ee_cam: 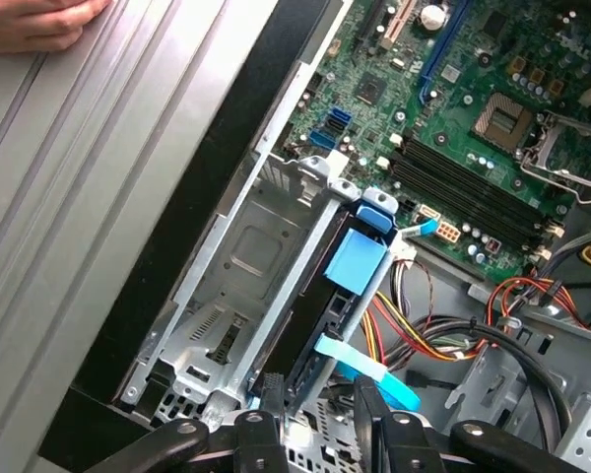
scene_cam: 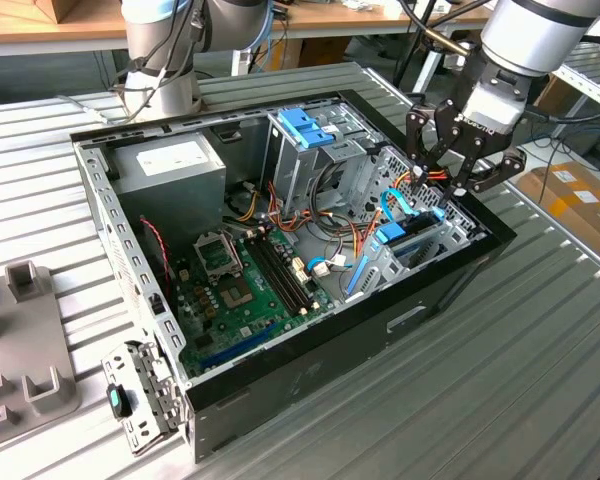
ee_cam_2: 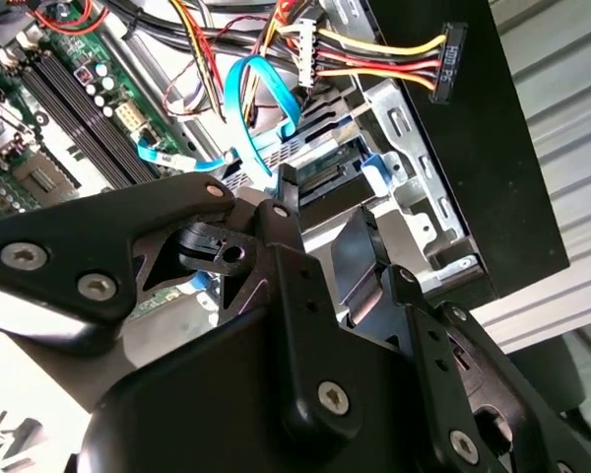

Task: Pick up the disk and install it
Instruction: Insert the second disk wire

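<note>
The disk (scene_cam: 408,236) stands on edge inside the drive cage (scene_cam: 435,240) at the case's side toward the exterior view's right, with blue side rails and a blue tab showing. In the first wrist view the disk (ee_cam: 347,268) sits in a slot of the metal cage (ee_cam: 238,258), beside an empty bay. My gripper (scene_cam: 446,178) hovers just above the cage, open, with nothing between its black fingers (ee_cam: 268,386). In the second wrist view the disk (ee_cam_2: 327,173) lies just beyond the fingertips (ee_cam_2: 288,187).
The open computer case (scene_cam: 310,380) lies on a ribbed metal table. Inside are a motherboard (scene_cam: 242,285), a grey power supply (scene_cam: 170,165), a cage with a blue latch (scene_cam: 305,125) and loose cables (ee_cam_2: 374,59). A hand (ee_cam: 34,22) rests on the table.
</note>
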You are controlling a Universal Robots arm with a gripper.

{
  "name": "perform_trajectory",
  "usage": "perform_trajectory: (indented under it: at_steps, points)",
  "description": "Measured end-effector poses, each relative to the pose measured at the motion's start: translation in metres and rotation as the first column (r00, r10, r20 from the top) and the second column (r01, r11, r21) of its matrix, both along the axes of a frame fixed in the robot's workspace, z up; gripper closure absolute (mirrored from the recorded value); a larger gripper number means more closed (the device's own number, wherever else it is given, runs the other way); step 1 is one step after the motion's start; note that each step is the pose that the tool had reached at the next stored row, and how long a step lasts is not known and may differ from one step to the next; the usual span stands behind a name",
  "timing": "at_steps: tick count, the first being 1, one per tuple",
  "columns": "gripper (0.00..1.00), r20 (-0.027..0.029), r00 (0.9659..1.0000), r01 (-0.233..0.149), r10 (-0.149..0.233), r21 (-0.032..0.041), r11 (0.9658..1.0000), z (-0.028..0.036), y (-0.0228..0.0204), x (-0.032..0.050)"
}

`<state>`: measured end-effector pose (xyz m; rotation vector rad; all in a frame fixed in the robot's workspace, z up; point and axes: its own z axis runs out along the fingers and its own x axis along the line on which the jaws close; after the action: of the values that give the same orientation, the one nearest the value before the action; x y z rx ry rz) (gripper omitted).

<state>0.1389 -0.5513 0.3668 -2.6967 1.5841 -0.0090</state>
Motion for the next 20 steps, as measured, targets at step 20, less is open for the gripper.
perform_trajectory:
  at_steps: [20]
  points:
    - [0.58, 0.0000, 0.9914, -0.131, 0.131, 0.0001, 0.9914, -0.0002, 0.0027, 0.0041]
